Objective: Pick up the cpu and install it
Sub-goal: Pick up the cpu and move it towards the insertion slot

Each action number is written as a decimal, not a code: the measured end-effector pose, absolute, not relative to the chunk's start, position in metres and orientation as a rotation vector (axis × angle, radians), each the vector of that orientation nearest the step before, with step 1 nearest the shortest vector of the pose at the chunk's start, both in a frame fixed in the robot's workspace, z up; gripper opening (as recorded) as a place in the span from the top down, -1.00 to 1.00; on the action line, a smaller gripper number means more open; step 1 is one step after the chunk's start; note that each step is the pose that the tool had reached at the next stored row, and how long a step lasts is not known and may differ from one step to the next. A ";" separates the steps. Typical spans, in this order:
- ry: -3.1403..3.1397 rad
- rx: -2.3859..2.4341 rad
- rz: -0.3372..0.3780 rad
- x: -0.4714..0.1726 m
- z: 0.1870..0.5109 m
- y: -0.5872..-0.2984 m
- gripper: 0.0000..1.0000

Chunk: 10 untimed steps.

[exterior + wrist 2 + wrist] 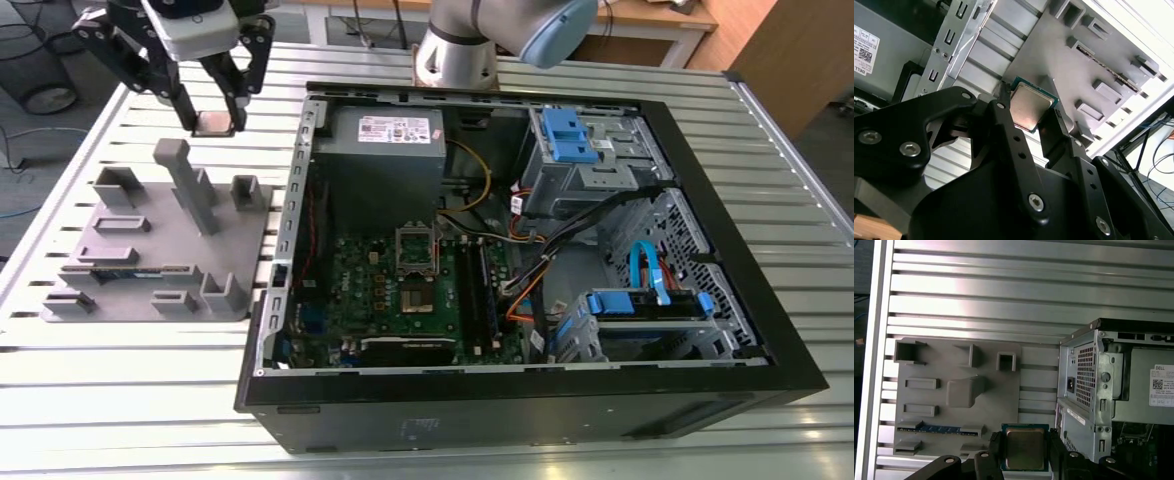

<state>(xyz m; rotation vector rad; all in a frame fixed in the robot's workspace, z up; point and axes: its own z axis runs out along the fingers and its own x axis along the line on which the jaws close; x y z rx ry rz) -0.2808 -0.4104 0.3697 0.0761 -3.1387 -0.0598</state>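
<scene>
Over at the exterior view's left, a grey fixture plate [150,252] sits on the slatted metal surface [134,400]. It has raised blocks and slots, and a thin memory stick [131,270] lies in one long slot.

Above the plate's far end hangs the black pincer [214,122], clamped on the cpu [214,123]. The chip is a small flat square with a dull metal top and a green rim, as both wrist views show [1031,105] [1025,447]. One finger [995,445] presses each of two opposite edges, so the chip spans the gap between the tips, clear of the plate.

To the right lies the open computer case [747,210]. Inside it are a grey power supply [387,140], a green motherboard [400,300] carrying a rectangular socket frame [416,250], and blue drive brackets [574,135].
</scene>
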 end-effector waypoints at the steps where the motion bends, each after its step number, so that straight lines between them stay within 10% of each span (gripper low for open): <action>1: -3.139 0.076 -0.060 -0.279 0.370 -0.410 0.06; 10: -3.139 0.076 -0.060 -0.265 0.369 -0.410 0.06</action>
